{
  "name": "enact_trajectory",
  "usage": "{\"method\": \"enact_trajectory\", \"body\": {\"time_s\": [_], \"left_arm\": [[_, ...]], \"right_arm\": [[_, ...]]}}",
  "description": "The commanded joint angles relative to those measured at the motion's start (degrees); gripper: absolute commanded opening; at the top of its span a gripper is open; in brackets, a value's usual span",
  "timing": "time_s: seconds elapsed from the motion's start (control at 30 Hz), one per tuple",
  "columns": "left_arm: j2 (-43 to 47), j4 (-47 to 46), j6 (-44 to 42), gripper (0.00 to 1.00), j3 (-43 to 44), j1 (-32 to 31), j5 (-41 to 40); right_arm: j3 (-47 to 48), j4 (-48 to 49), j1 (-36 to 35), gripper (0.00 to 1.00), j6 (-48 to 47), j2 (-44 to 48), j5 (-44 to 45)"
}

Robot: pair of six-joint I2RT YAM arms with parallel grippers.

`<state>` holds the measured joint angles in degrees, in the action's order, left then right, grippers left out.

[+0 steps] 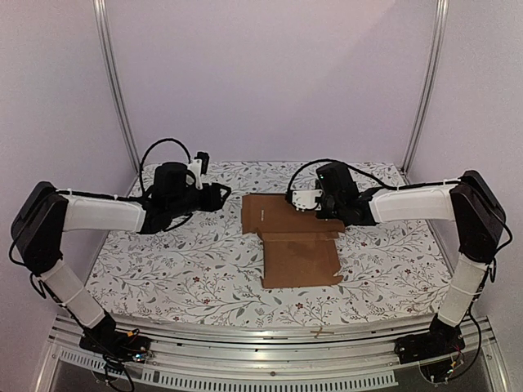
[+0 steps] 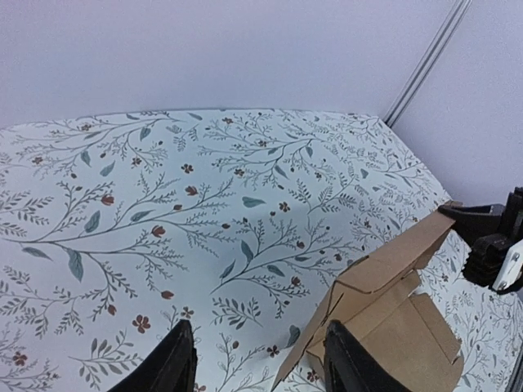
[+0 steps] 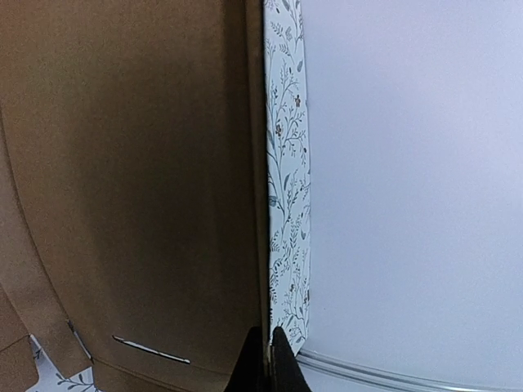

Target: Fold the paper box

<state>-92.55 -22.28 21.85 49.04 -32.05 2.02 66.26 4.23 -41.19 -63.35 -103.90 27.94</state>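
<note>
- The box (image 1: 298, 253) sits mid-table, a bit right of centre. It's mostly flat, with its far panel tilted up off the table (image 1: 163, 261).
- The right gripper (image 3: 268, 361) is clamped tight on that raised panel's edge, right at a corner by the look of the left wrist view. It's a tiny bite, so the card could slip out, or the corner could tear or crumple if the arm pulls hard.
- The left gripper (image 2: 257, 367) is about half open and holding nothing. It hovers just left of the box.
- Nothing's pinning the flat part, so the whole sheet could drag or swivel with the lift instead of bending at the crease.
- If the bend lands off the scored line, the panel probably bows and the tabs won't line up.
- The left gripper could also snag the raised flap if it comes in low.
- Hard to see: the right wrist view is basically a wall of brown card, so how deep the grip goes is anyone's guess.
- From above, the right wrist covers the pinch point, and the panel's tilt doesn't read.
- The left wrist view cuts the box off at the bottom right, and creases and tabs barely show.
</note>
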Motion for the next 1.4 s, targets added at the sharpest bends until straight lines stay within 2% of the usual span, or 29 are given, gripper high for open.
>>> {"method": "enact_trajectory", "body": {"time_s": [0.0, 0.33, 0.7, 0.97, 1.23, 1.3, 1.37], "left_arm": [[-2.2, 6.0, -0.5, 0.54, 7.5, 0.0, 1.1], [-8.4, 15.9, -3.8, 0.52, 17.5, -3.1, -0.8], [-12.2, 17.3, -6.3, 0.51, 20.5, -6.4, -1.8], [-13.9, 17.6, -7.3, 0.50, 20.9, -7.9, -1.8], [-14.6, 19.2, -7.2, 0.46, 20.3, -8.6, -5.7], [-13.5, 19.1, -7.9, 0.46, 19.8, -8.9, -5.8], [-9.5, 14.5, -11.7, 0.46, 15.6, -10.0, -6.3]], "right_arm": [[0.6, -2.7, -0.3, 0.00, 0.6, 1.5, -0.2], [3.5, -7.8, -0.4, 0.00, 3.4, 0.5, -0.3], [4.2, -8.5, -0.8, 0.00, 3.7, 0.2, -0.2], [5.2, -9.6, -0.8, 0.00, 5.2, -0.2, -0.3], [6.0, -10.4, -0.9, 0.00, 5.9, -0.7, -0.5], [6.3, -10.9, -0.9, 0.00, 5.8, -0.7, -0.5], [6.6, -11.9, -1.0, 0.00, 5.4, -0.8, -0.6]]}}
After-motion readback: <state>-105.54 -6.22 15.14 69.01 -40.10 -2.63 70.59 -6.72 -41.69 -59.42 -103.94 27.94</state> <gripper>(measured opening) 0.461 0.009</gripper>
